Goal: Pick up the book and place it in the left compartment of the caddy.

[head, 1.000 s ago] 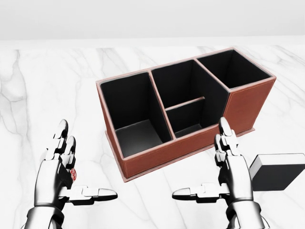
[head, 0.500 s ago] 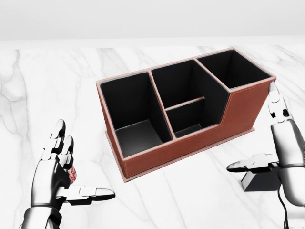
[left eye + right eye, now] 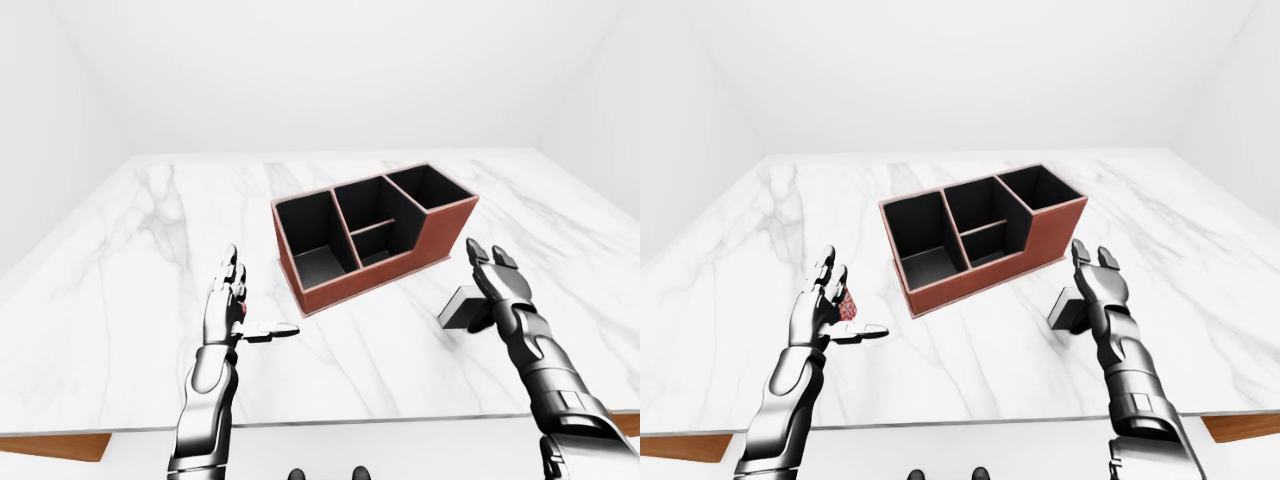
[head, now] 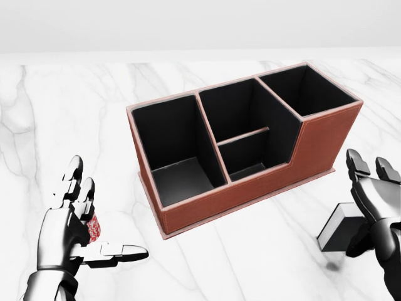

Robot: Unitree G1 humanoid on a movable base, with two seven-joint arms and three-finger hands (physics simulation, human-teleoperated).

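Observation:
The brown caddy [image 4: 219, 204] with black insides stands slanted in the middle of the head view; its left compartment [image 4: 178, 150] holds nothing. The dark book [image 4: 335, 231] with a pale edge lies on the marble at the lower right, just below the caddy's right end. My right hand [image 4: 371, 202] hovers over the book's right part and hides it; its fingers are spread, not closed round it. At the lower left my left hand [image 4: 78, 235] is open, thumb pointing right, well apart from the caddy.
A small red patterned object [image 3: 846, 306] shows right beside my left palm. The white marble table [image 3: 400, 385] ends in a near edge just below my forearms in the eye views. Plain white walls stand behind.
My right hand swung from the lower middle out to the right, then came down over the book. The left hand drifted slightly up and left. The caddy has not moved.

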